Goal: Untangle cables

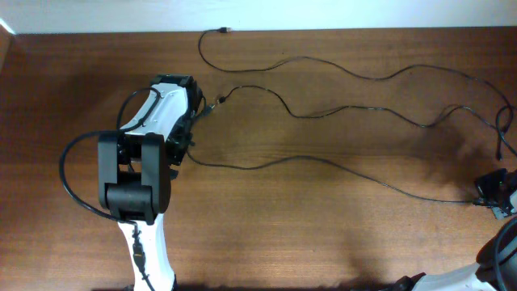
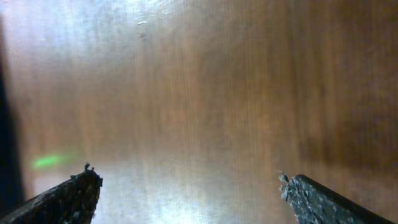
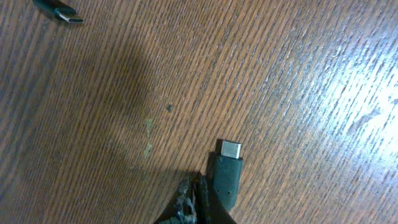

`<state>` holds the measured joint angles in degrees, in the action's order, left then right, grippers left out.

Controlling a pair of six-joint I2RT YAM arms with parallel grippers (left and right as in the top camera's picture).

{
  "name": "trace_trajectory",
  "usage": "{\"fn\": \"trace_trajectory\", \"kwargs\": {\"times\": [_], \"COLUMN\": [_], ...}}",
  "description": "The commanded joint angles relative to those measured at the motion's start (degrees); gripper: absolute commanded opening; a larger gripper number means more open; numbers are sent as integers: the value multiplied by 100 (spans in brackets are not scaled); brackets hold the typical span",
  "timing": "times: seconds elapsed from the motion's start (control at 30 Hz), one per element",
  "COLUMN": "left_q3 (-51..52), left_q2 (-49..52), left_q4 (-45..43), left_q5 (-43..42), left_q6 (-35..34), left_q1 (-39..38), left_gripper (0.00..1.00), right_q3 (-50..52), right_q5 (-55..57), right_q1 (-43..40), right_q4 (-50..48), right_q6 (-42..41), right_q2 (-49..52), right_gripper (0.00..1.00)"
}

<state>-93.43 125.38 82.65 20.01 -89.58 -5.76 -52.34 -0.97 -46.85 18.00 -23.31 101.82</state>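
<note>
Three thin black cables run across the wooden table in the overhead view: a top cable [image 1: 380, 78] with a plug [image 1: 226, 30] at the far edge, a middle cable [image 1: 363, 107], and a lower cable [image 1: 323, 159]. My left gripper [image 1: 191, 113] hovers at the left ends of the middle and lower cables. It stands wide open [image 2: 189, 183] over bare wood. My right gripper [image 1: 491, 192] sits at the lower cable's right end. In the right wrist view it [image 3: 193, 194] is shut, and a black plug with a metal tip [image 3: 226, 171] lies against its right finger, outside the jaws.
A second connector plug [image 3: 59, 11] lies on the wood ahead of my right gripper. The left arm's own thick black wire [image 1: 69, 174] loops out beside its elbow. The table's far edge [image 1: 323, 31] runs just behind the top cable.
</note>
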Motion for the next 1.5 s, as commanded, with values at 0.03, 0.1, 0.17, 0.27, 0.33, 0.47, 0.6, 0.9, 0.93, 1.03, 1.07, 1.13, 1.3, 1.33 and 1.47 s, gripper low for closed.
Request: {"fn": "trace_trajectory", "kwargs": {"times": [0.03, 0.1, 0.17, 0.27, 0.33, 0.47, 0.6, 0.9, 0.93, 1.03, 1.07, 1.13, 1.3, 1.33, 1.47], "left_q3": [-31, -162, -426, -1038, -1478, -2124, -2787, -3230, -3230, -3230, -3230, -3230, -3230, -3230, -3230], "left_q2": [55, 50, 48, 48, 48, 48, 48, 50, 50, 50, 50, 50, 50, 50, 50], "left_q4": [-358, -535, -557, -562, -483, -313, -151, -181, -179, -181, -181, -179, -181, -181, -181], "left_q5": [236, 356, 407, 553, 557, 546, 555, 531, 529, 531, 531, 531, 531, 531, 531], "left_q6": [0, 595, 1285, 3058, 3670, 3954, 4599, 4787, 4787, 4787, 4787, 4787, 4787, 4787, 4787], "left_q1": [31, 35, 48, 48, 39, -22, -151, -525, -525, -525, -525, -525, -525, -525, -525], "left_gripper": [99, 99, 99, 99, 99, 99, 99, 99, 99, 99, 99, 99, 99, 99, 99], "right_q3": [251, 251, 249, 48, -199, -610, -1008, -1899, -1899, -1897, -1897, -1897, -1897, -1897, -1897], "right_q5": [-138, -142, -251, -911, -1036, -1373, -1379, -1342, -1344, -1340, -1342, -1342, -1342, -1342, -1342], "right_q1": [-4, -4, -4, -4, 2, 162, 774, 2450, 2638, 3119, 3191, 3276, 3292, 3292, 3292], "right_q4": [173, 173, 170, 278, 595, 1233, 1687, 3056, 3174, 3421, 3460, 3477, 3475, 3475, 3475], "right_q6": [55, 55, 59, 713, 1119, 1668, 2017, 2291, 2291, 2291, 2291, 2291, 2291, 2291, 2291], "right_q2": [170, 170, 168, -13, -225, -715, -1526, -2739, -2815, -2863, -2837, -2782, -2618, -2614, -2608], "right_gripper": [5, 5, 5, 16, 34, 69, 99, 99, 99, 99, 98, 99, 99, 99, 99]}}
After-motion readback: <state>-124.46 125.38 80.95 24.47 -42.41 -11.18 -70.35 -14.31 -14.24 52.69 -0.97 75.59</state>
